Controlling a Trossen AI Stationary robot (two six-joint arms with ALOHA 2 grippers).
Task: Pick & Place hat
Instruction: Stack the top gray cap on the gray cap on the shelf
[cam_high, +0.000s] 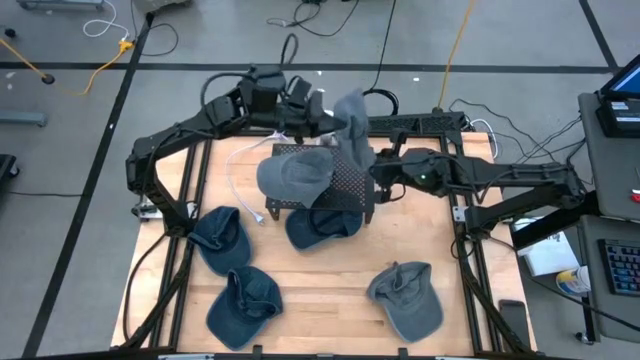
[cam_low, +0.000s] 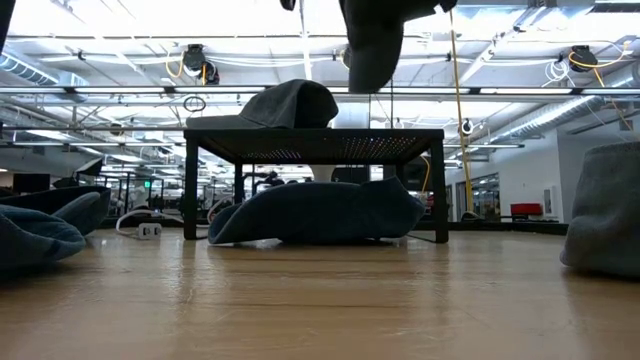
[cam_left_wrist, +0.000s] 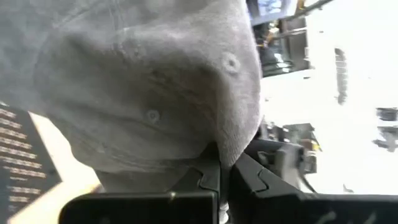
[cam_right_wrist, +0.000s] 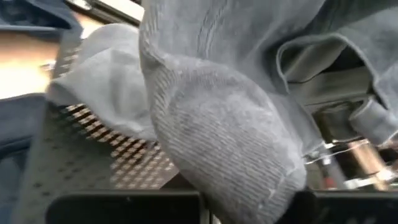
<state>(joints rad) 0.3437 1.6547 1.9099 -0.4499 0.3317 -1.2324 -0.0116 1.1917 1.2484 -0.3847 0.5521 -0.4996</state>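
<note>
My left gripper (cam_high: 325, 118) is over the table's far middle, shut on a grey hat (cam_high: 352, 125) that hangs above the far right part of a black mesh stand (cam_high: 345, 190). The low view shows this hat (cam_low: 375, 40) hanging above the stand (cam_low: 315, 140). A second grey hat (cam_high: 295, 172) rests crown up on the stand's top. A blue hat (cam_high: 322, 228) lies on the table under the stand. My right gripper (cam_high: 385, 172) is beside the stand's right edge, close to the hanging hat's lower end, and the hat (cam_right_wrist: 217, 124) fills its wrist view. My left gripper pinches the grey hat between its two fingers (cam_left_wrist: 249, 180) by a fold of the crown's cloth (cam_left_wrist: 217, 149), near the eyelets. It comes at the hat from the table's left. The hat is lifted clear and hangs below the fingers, above the stand.
Two blue hats (cam_high: 220, 240) (cam_high: 245, 300) lie on the table's near left, and a grey hat (cam_high: 405, 295) lies near right. A white cable (cam_high: 240, 185) runs left of the stand. Bare wood shows between the near hats.
</note>
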